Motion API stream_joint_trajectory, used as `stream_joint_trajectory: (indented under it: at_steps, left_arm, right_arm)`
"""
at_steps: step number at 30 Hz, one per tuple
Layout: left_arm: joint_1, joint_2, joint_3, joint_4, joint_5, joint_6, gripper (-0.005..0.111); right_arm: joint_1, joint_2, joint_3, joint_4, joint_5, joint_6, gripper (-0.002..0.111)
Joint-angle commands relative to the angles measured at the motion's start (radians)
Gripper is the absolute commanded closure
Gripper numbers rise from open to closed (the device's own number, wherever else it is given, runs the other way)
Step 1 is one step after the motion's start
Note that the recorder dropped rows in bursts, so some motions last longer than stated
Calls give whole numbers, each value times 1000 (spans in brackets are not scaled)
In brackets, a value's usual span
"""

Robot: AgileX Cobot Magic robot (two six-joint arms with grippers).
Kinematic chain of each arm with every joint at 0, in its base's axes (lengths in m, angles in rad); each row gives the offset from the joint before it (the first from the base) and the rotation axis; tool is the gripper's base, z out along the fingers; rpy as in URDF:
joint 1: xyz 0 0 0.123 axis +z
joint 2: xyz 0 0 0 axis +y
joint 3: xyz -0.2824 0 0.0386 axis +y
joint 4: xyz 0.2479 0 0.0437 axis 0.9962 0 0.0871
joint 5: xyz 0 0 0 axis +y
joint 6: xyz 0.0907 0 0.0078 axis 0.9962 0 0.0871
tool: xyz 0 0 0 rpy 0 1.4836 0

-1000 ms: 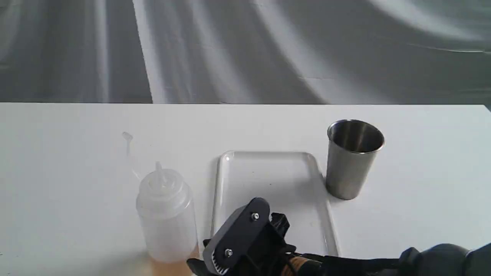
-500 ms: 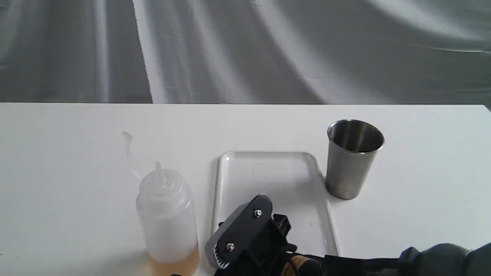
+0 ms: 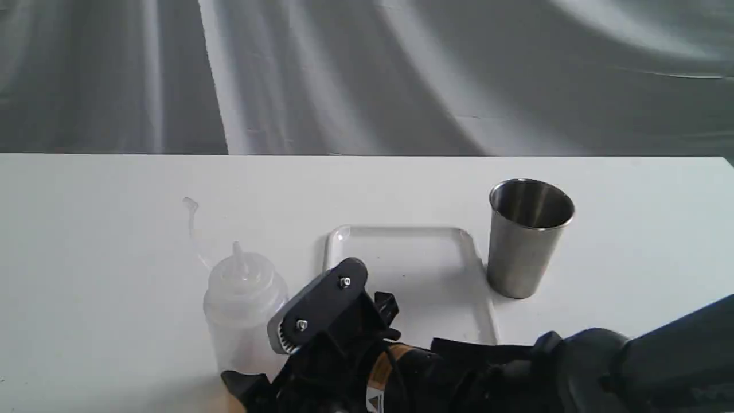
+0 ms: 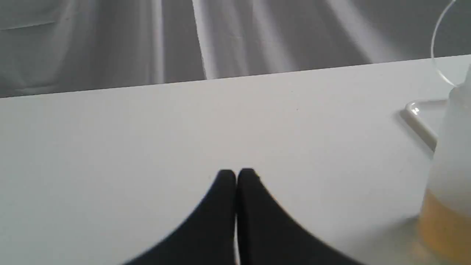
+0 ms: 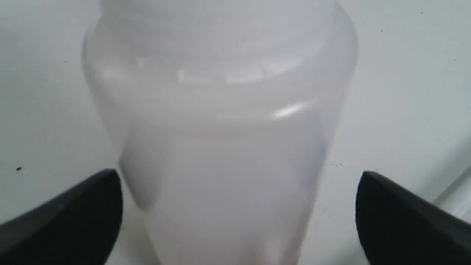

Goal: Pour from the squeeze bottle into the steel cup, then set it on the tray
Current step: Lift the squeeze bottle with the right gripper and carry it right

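The squeeze bottle (image 3: 241, 304) stands upright on the white table, left of the tray (image 3: 436, 269), with amber liquid at its base (image 4: 441, 224). My right gripper (image 3: 258, 373) reaches in from the lower right and is open. In the right wrist view its two black fingers (image 5: 73, 217) stand on either side of the bottle body (image 5: 228, 147), with gaps showing on both sides. The steel cup (image 3: 527, 241) stands upright just right of the tray. My left gripper (image 4: 235, 175) is shut on nothing, high over bare table to the bottle's left, and does not show in the exterior view.
The bottle's thin cap strap (image 3: 192, 221) arcs up and to the left of the nozzle. A tray corner (image 4: 415, 117) shows behind the bottle in the left wrist view. A grey draped cloth (image 3: 367, 74) hangs behind the table's far edge.
My right gripper has moved left and forward from over the tray's near end to the bottle, which now sits between its open fingers. Bottle, cup and tray have not moved.
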Motion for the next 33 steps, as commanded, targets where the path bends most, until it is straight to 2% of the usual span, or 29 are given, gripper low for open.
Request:
stream_joint_trajectory:
  at_steps: [1,11,24,29,33]
  left_arm:
    - [2,-3,4,-1,-8,-1,107]
    - [2,-3,4,-1,-8,-4,107]
    - [2,-3,4,-1,-8,-1,107]
    - [2,-3,4,-1,-8,-1,107]
    - [2,-3,4,-1,-8,-4,107]
  right_arm:
    - [0,17,-40,8,11,11,24]
    - [2,63,-119,6,18,32,24]
    - [11,63,-119,6,20,40,26]
    - [11,63,-119,6,20,42,37]
    - [11,63,-119,11,20,42,54]
